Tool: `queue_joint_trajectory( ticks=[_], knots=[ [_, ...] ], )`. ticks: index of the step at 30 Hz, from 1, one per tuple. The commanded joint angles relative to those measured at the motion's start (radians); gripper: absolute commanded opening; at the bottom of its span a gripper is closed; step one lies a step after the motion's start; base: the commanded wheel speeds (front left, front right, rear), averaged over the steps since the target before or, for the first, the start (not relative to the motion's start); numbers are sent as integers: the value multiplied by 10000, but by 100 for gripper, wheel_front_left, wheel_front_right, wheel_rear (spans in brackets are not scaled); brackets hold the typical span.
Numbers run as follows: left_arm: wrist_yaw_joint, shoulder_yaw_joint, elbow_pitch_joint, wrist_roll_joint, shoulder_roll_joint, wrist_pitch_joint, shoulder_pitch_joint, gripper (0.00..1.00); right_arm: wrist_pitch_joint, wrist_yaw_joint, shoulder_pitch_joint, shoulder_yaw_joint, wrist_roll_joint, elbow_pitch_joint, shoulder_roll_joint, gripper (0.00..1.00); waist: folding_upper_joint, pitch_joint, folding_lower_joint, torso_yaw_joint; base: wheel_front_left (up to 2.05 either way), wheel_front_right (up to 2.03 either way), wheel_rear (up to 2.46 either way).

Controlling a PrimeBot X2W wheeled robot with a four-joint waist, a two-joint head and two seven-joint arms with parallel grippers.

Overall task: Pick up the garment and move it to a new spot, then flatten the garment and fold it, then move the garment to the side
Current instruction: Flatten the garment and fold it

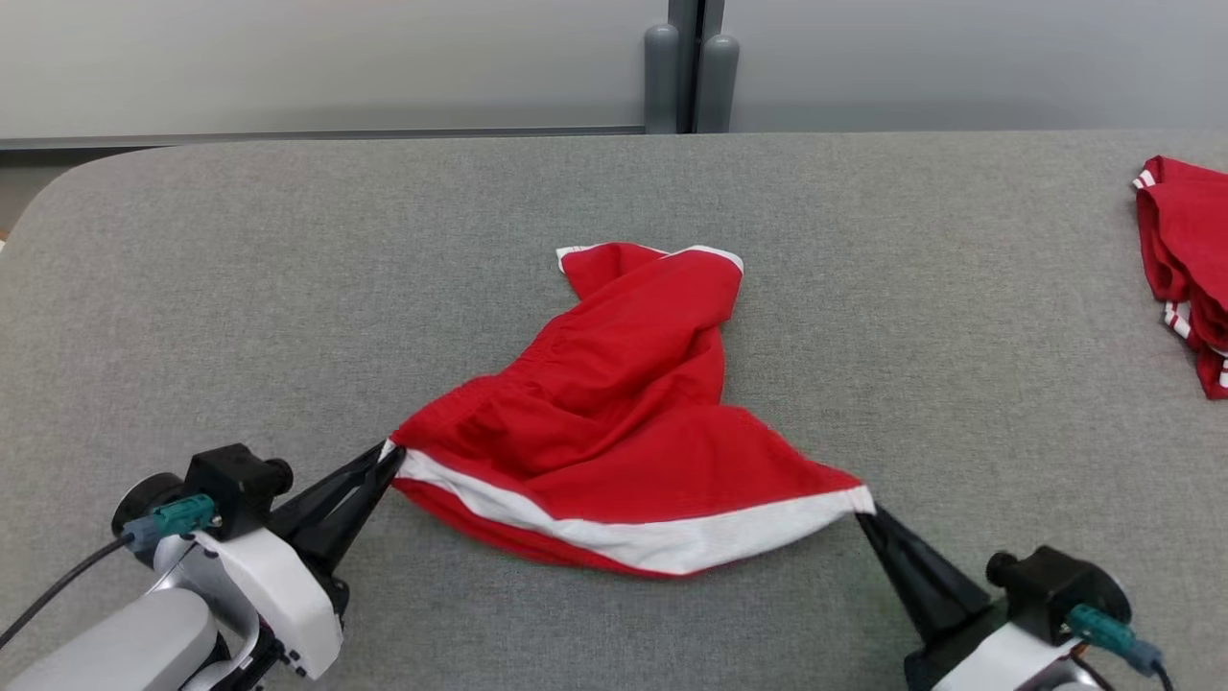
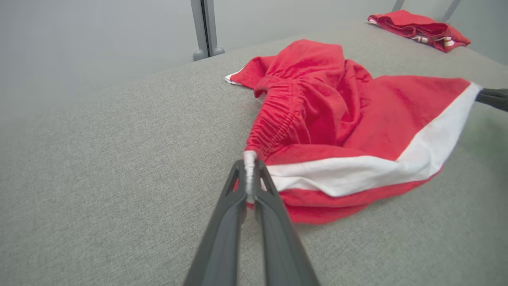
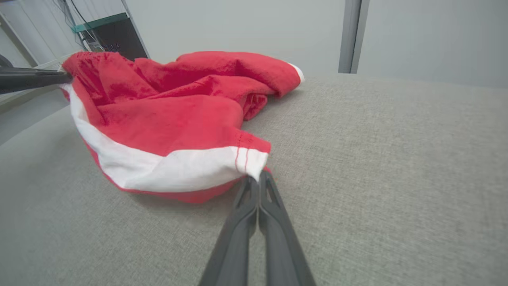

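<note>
Left hand [image 1: 389,453] and right hand [image 1: 861,513] each pinch garment [image 1: 614,422] corners.

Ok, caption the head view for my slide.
Left gripper and right gripper pinch corners of red shorts on grey table.

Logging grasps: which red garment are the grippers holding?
The central garment, pinched at both white-banded corners; the other garment lies untouched far right.

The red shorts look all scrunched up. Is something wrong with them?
No tear shows, but the red shorts lie bunched and twisted in the middle of the grey table, not flat. The left fingers and right fingers each pinch a white-trimmed corner.
</note>
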Motion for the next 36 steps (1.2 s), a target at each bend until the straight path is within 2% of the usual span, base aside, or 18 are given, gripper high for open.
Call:
queue_joint_trajectory(
  ticks=[1,3,8,14,17,21,25,29,32,36],
  knots=[
    [-135,261,-239,-153,-36,-53,-118,0,-6,-5,-122,-376,-138,-227,-38,0,0,-9,0,-50,0,0,0],
    [-354,685,-649,-600,-101,-76,-202,0,-6,-7,-194,-988,-218,-575,-45,0,0,-8,0,-148,0,0,0],
    [-744,1545,-1759,-1607,188,155,-1163,0,-7,-5,-1140,-2171,-398,-1431,-436,0,0,174,0,-662,0,0,0],
    [-862,2414,-1972,-3454,212,2157,-3922,0,-6,-7,-4186,-2591,-300,-1158,-1367,0,0,1056,0,-1435,0,0,0],
    [-855,2642,-1375,-3752,-128,3233,-5728,0,-7,-8,-6081,-2585,-242,-515,-1625,0,0,1656,0,-1824,0,0,0],
    [-855,2610,-360,-3120,-902,3826,-8161,0,-6,-8,-8393,-2700,-467,395,-1675,0,0,2458,0,-2332,0,0,0],
    [-856,2328,382,-2228,-1502,3466,-9700,0,-6,-7,-9648,-3088,-1005,759,-1610,0,0,2908,0,-2609,0,0,0],
    [-856,1882,1145,-1423,-1953,2181,-10817,0,-6,-7,-10451,-3600,-1837,676,-1673,0,0,3222,0,-2752,0,0,0],
    [-856,1333,1245,-1301,-1898,1098,-10646,0,-6,-7,-10272,-3991,-2180,284,-1651,0,0,3262,0,-2681,0,0,0],
    [-857,139,696,-1400,-1227,275,-9622,0,-6,-7,-9014,-4013,-2364,-442,-1656,0,0,3134,0,-2464,0,0,0]
  ],
)
